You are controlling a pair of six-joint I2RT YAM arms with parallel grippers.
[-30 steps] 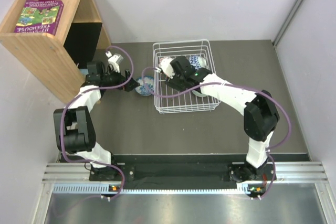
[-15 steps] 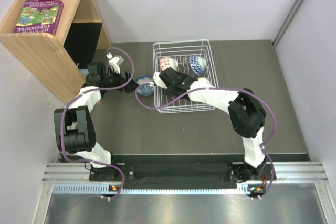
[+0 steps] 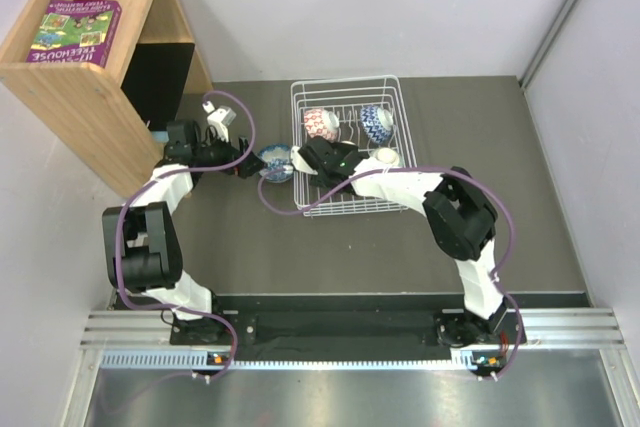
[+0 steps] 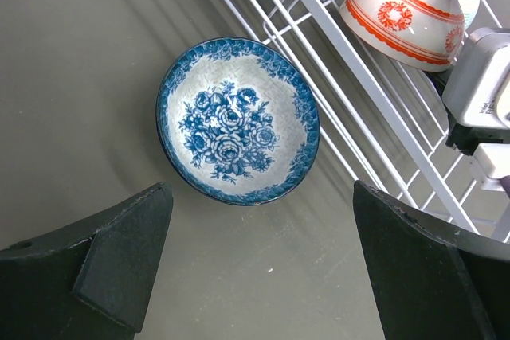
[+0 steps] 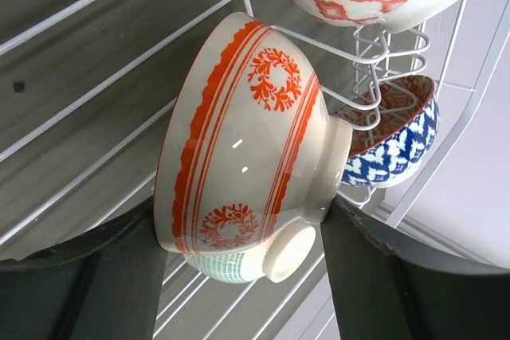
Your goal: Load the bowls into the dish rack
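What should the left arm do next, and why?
Probably lower the left gripper onto the blue bowl and close on its rim. Its jaws stand open above the bowl, which sits upright on the table just outside the rack, not yet gripped.

Blue floral bowl (image 4: 237, 121) upright beside dish rack (image 3: 403, 107).

Blue-and-white floral ceramic bowl (image 3: 277, 163) sits just left of the white wire dish rack (image 3: 345, 80). Red-and-white patterned ceramic bowl (image 3: 321, 123) is inside it, toward the back.
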